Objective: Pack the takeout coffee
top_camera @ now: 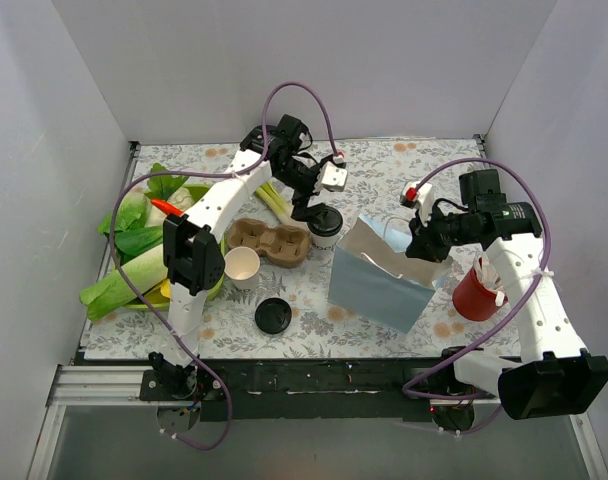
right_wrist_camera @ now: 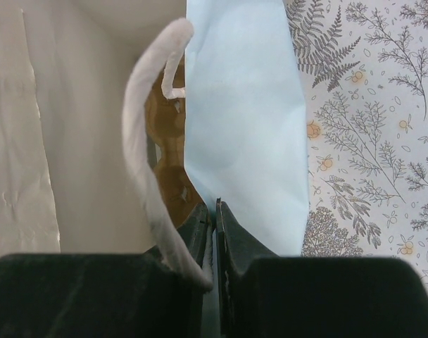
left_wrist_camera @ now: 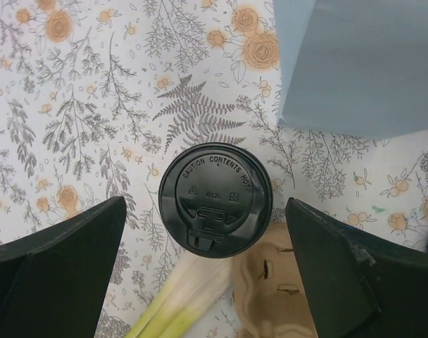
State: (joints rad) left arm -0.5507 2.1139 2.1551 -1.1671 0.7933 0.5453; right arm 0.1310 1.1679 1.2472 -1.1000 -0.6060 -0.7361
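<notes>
The takeout coffee [top_camera: 325, 226], a white cup with a black dome lid [left_wrist_camera: 215, 197], stands upright on the floral mat between the cardboard cup carrier [top_camera: 269, 243] and the light blue paper bag [top_camera: 382, 272]. My left gripper [top_camera: 308, 207] hovers over it. In the left wrist view it [left_wrist_camera: 205, 211] is open, with one finger on each side of the lid and not touching it. My right gripper [top_camera: 429, 246] is shut on the bag's upper rim [right_wrist_camera: 214, 211], beside the white handle [right_wrist_camera: 147, 141].
A lidless white cup [top_camera: 242, 266] and a loose black lid [top_camera: 273, 315] lie in front of the carrier. Green onion stalks [left_wrist_camera: 179, 303] lie by the coffee. Leafy vegetables [top_camera: 134, 250] fill the left side. A red cup [top_camera: 475, 292] stands at the right.
</notes>
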